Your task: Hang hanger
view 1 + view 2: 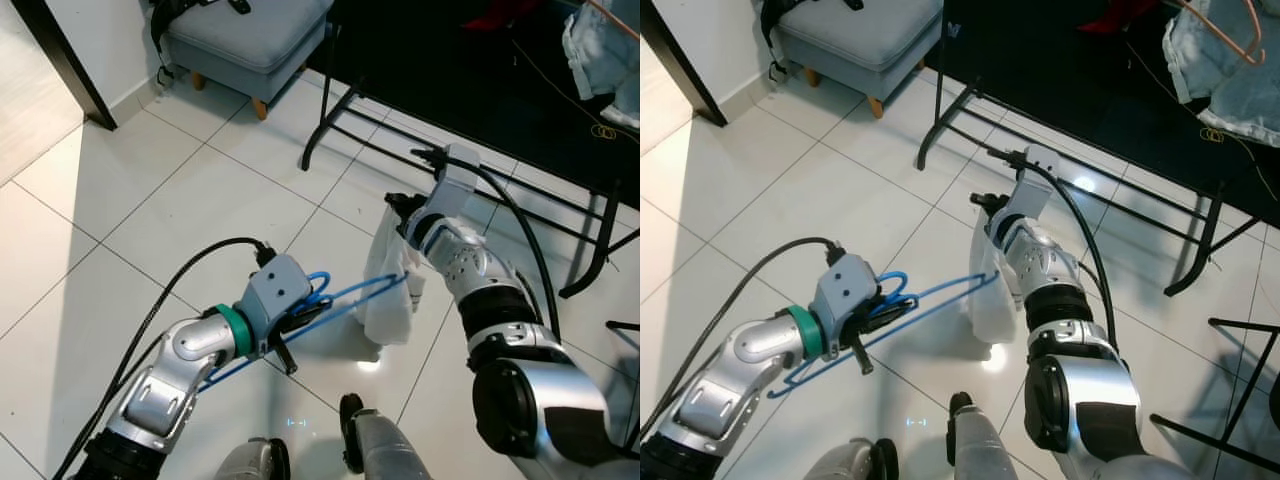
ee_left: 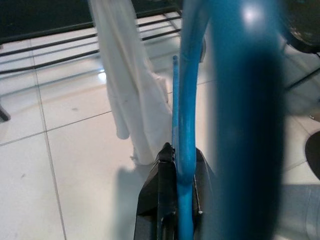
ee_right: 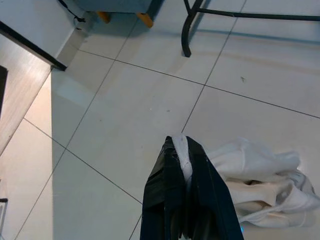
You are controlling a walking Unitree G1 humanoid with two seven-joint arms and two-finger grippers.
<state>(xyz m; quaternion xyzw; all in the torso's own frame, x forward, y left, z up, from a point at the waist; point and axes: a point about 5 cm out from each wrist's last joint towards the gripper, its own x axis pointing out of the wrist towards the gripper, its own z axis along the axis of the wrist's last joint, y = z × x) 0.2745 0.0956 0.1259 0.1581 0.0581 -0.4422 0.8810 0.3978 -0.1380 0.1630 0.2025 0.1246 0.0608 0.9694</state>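
Pinching blue hanger w/ left fingers; right fingers clamp white garment.

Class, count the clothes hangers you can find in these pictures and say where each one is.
2. A blue hanger is held in the left gripper, reaching in front of the white garment. A copper hanger lies on the denim clothes, top right. Others may be hidden.

A grey upholstered footstool on wooden legs stands far left on the white tiled floor. A black metal rack runs across the far side. Pale denim clothing hangs far right, with an orange hanger above it.
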